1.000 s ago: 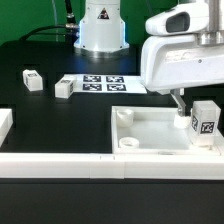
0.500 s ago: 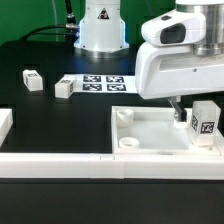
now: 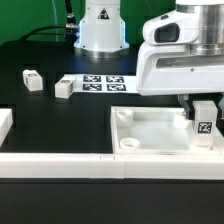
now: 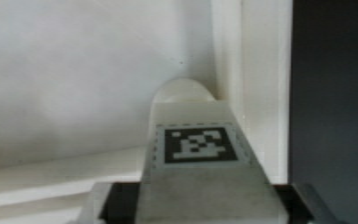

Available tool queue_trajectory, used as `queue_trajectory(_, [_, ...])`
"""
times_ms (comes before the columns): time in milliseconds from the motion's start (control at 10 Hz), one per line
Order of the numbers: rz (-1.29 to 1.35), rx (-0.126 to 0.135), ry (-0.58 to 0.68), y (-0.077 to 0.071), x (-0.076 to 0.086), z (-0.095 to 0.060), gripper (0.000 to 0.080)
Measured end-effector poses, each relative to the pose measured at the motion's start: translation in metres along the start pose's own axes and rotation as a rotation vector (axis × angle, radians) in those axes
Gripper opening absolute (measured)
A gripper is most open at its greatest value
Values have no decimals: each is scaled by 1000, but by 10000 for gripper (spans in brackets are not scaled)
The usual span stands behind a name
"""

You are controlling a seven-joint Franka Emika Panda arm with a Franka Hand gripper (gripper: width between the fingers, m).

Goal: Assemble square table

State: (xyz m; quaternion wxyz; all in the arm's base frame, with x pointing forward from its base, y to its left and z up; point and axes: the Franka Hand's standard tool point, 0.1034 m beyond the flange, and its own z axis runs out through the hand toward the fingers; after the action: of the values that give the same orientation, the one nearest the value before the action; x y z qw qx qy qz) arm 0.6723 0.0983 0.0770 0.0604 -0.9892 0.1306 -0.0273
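The white square tabletop [image 3: 150,133] lies on the black table at the exterior view's right, with raised rim and round corner sockets. My gripper [image 3: 200,110] is shut on a white tagged leg [image 3: 205,124] and holds it upright at the tabletop's near right corner. In the wrist view the leg [image 4: 199,140] runs out from between my fingers [image 4: 126,200] toward the tabletop's corner [image 4: 229,60]; I cannot tell whether it touches. Two more white tagged legs [image 3: 31,80] [image 3: 65,87] lie on the table at the exterior view's left.
The marker board [image 3: 102,83] lies flat in front of the robot base [image 3: 100,28]. A long white border bar [image 3: 70,164] runs along the front, and another white bar end [image 3: 5,124] sits at the left edge.
My gripper has moved a little lower and to the exterior view's left, and has closed on the leg at the tabletop's near right corner.
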Motion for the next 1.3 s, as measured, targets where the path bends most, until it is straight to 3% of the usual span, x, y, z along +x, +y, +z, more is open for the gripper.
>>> queue_trajectory(200, [300, 36, 18, 2, 6, 0, 288])
queue_trajectory(400, [677, 49, -3, 2, 4, 0, 288])
queue_trajectory(600, [1015, 93, -43, -1, 0, 3, 290])
queue_trajectory(800, [1192, 94, -56, -8, -2, 4, 290])
queue_trajectory(1000, [1144, 95, -53, -8, -2, 4, 291])
queue_trajectory(1100, [1118, 92, -52, -8, -2, 4, 478])
queue_trajectory(1200, [896, 79, -44, -6, -3, 4, 590])
queue_trajectory(1300, [694, 68, -56, -4, -5, 4, 590])
